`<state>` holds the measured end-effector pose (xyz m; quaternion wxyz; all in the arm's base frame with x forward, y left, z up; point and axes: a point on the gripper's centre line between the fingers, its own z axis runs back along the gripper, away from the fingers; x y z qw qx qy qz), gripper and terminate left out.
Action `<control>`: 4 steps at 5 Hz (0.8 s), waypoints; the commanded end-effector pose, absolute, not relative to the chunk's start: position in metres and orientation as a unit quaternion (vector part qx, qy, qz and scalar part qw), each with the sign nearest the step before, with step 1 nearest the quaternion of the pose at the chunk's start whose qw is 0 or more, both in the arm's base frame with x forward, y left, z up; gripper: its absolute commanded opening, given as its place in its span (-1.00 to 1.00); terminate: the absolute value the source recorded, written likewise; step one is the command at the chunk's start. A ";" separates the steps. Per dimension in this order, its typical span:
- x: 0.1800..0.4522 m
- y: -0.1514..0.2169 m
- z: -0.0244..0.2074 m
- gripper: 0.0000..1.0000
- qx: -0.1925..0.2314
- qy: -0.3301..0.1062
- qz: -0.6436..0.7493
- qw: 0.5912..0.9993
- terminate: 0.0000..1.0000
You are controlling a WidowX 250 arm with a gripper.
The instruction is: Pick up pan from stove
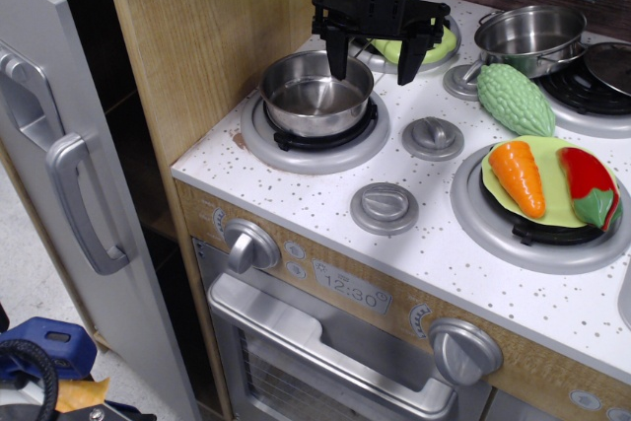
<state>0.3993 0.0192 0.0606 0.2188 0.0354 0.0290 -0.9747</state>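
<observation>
The pan (315, 94) is a small shiny steel pot with straight sides. It sits on the front left burner of the stove (434, 234), which has a white speckled top. My black gripper (373, 64) hangs just above the pan's far right rim. It is open and empty. Its left finger points down over the inside of the pan and its right finger is outside the rim, to the right.
A wider steel pot (530, 38) with a side handle sits at the back. A green bumpy gourd (515, 98) lies beside it. A toy carrot (519, 176) and red pepper (590, 186) lie on a green plate at front right. A wooden cabinet wall (207, 36) stands left.
</observation>
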 end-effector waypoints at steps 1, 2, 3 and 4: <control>0.399 0.019 0.061 1.00 0.035 0.029 -0.975 0.219 -1.00; 0.401 0.023 0.056 1.00 0.034 0.021 -0.975 0.221 -1.00; 0.401 0.025 0.053 1.00 0.035 0.019 -0.975 0.220 -1.00; 0.401 0.025 0.050 1.00 0.041 0.019 -0.974 0.220 -1.00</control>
